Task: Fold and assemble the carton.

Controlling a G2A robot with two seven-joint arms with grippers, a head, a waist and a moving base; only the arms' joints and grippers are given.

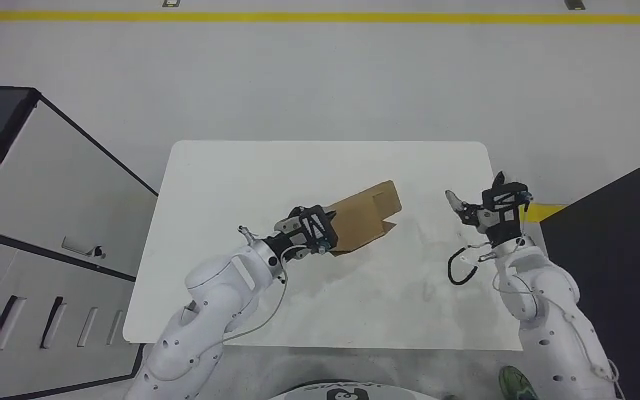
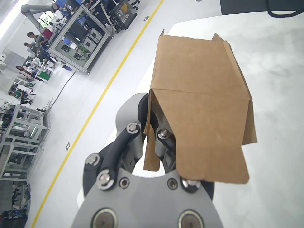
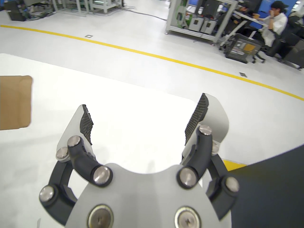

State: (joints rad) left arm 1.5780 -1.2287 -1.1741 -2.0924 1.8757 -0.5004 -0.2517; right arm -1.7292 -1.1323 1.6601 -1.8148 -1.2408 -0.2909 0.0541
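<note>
Left claw (image 1: 322,232) is nearest you, centre-left in the top view, clenched on the lower-left end of the carton (image 1: 365,213). In the left wrist view one side wall looks pinched between the fingers (image 2: 142,106). The carton slants toward upper right over the middle of the surface (image 1: 230,180). You can't tell whether its low edge touches the surface.

Handling, my read: thin brown card, light, stiff across panels, floppy at creases. It'll crush or kink if squeezed mid-panel. Grab it close to a crease or on a flap edge. The free upper-right end is the obvious spot for the second grip.

Hard to see: a loose flap (image 2: 213,162) covers the second finger and the carton's inside. The underside and far-end flaps are mostly hidden. In the right wrist view only a corner of the carton shows, cut off at the left edge.

Far right, the right claw (image 3: 144,111) is released, jaws wide, holding nothing, well apart from the carton.
</note>
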